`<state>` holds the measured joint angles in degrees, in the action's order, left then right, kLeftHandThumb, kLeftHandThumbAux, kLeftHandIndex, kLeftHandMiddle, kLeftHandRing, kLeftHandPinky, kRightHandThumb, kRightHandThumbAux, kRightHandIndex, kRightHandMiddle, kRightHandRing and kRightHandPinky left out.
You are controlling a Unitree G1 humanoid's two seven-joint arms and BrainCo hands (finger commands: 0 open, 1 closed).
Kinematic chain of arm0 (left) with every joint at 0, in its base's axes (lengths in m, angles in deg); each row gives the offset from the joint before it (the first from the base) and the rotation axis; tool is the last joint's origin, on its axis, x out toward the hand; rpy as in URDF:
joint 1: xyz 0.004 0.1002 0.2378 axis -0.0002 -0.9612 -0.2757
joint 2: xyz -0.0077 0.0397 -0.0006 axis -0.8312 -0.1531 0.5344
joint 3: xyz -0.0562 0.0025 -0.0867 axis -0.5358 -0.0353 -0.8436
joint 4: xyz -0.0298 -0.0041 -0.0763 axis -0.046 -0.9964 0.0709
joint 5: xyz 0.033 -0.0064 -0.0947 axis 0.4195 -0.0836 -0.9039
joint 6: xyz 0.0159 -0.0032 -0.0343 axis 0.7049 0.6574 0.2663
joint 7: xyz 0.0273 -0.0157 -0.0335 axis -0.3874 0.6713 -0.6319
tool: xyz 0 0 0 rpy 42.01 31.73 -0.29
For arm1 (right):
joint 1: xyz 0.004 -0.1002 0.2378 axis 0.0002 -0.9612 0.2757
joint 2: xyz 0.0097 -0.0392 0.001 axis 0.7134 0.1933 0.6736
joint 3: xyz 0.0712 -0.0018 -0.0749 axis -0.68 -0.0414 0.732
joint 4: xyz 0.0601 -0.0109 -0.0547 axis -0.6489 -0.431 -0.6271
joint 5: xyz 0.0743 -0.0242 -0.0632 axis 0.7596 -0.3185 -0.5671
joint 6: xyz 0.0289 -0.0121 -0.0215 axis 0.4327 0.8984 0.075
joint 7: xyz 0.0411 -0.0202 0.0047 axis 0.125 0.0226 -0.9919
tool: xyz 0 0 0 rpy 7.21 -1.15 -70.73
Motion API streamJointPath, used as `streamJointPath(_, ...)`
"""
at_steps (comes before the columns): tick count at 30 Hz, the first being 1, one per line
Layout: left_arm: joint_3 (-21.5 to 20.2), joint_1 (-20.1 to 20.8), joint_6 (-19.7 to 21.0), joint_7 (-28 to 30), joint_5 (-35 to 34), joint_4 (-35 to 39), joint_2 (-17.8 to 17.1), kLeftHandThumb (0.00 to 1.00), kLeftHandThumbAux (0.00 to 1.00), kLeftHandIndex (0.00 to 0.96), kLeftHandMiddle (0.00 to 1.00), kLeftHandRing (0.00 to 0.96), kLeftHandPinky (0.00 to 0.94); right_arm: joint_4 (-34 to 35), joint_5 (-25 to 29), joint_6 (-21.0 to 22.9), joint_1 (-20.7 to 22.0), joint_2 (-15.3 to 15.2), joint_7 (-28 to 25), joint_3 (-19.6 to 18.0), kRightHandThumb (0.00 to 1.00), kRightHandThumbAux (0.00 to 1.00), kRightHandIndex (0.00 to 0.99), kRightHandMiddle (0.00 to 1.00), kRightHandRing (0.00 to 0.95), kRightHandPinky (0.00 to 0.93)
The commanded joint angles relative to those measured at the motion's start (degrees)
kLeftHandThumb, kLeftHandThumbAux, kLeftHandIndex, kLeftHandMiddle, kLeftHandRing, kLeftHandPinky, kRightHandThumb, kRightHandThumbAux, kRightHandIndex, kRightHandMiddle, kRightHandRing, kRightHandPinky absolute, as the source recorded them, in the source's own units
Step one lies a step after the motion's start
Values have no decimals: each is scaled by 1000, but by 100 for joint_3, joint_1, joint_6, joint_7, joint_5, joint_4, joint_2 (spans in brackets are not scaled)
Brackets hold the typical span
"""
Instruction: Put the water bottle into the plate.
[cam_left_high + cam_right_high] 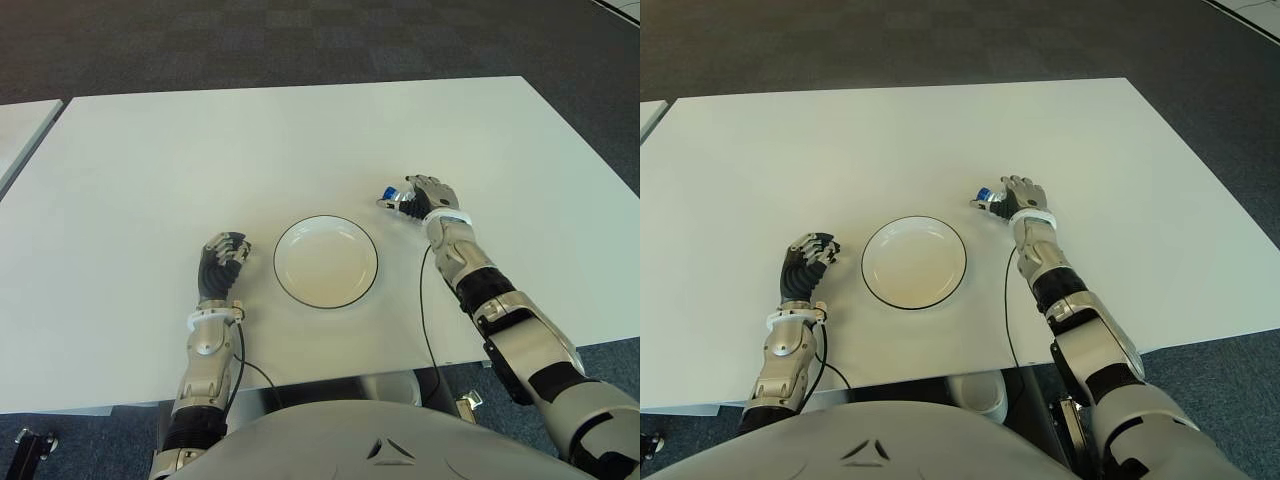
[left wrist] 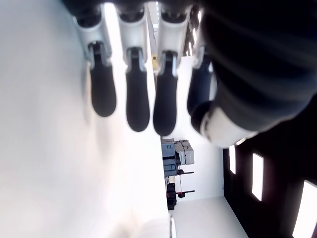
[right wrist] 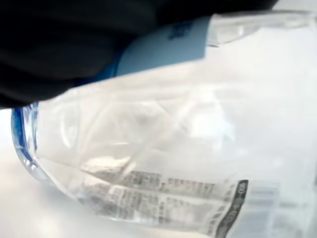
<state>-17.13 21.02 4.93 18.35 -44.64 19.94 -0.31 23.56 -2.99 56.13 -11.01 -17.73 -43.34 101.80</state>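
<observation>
A small clear water bottle (image 1: 391, 197) with a blue label lies on the white table, just right of and behind the plate. My right hand (image 1: 428, 192) is open around it; the right wrist view is filled with the bottle (image 3: 148, 163) under my dark palm. The white plate (image 1: 281, 250) with a dark rim sits at the table's middle front, with nothing in it. My left hand (image 1: 222, 255) shows to the left of the plate, its fingers (image 2: 137, 99) loosely bent and holding nothing.
The white table (image 1: 200, 160) stretches wide behind and to both sides. A thin black cable (image 1: 425, 320) runs from my right forearm over the front edge. Another table's corner (image 1: 20, 125) shows at far left, with dark carpet beyond.
</observation>
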Motion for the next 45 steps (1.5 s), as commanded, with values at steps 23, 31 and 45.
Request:
streamJointPath(23,-37,-122,241,-42,-5,-105,65,702,716,428,498,482,480,-386,-610,645,248,-270,-2278,1256,595,249,0,0,0,0)
streamJointPath(31,-69,-113,292,-54,-15,-101,54,702,716,428,498,482,483,-930,-457,655,401,-202,-2297,1170,563,264,0,0,0,0)
streamJointPath(45,-94,-143,321,-67,-16,-10,68,703,716,428,493,477,482,-1070,-311,730,444,-309,-2498,1106,559,352,146,381,417,478)
